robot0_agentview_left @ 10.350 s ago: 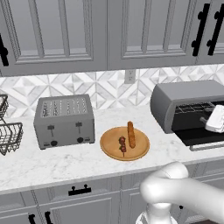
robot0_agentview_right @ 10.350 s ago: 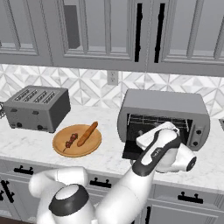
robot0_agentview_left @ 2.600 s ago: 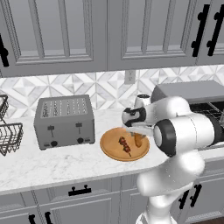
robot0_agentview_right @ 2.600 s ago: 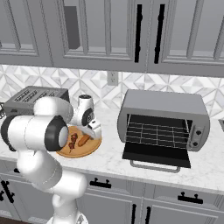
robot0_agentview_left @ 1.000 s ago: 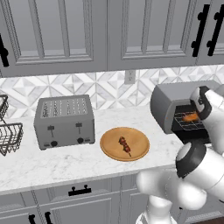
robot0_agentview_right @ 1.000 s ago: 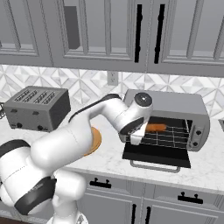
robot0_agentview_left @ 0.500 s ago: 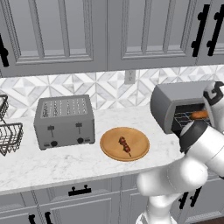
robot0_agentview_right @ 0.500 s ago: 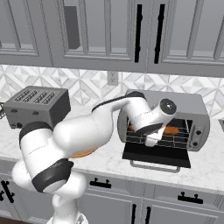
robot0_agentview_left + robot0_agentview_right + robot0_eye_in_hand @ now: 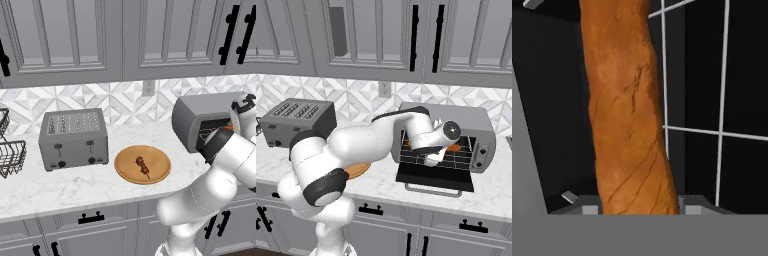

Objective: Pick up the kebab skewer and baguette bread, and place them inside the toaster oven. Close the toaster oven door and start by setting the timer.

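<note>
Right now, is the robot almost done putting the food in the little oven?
Not yet. The toaster oven door is already open. The gripper is shut on the baguette bread, holding it inside the toaster oven over the wire rack. The kebab skewer lies on the wooden plate; it goes in next. Then comes closing the door and setting the timer.

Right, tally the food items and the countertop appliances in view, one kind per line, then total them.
Food items: 2, the baguette bread in the gripper and the kebab skewer on the wooden plate.
Appliances: 2, the toaster oven and the slot toaster.
Total: 4
</note>
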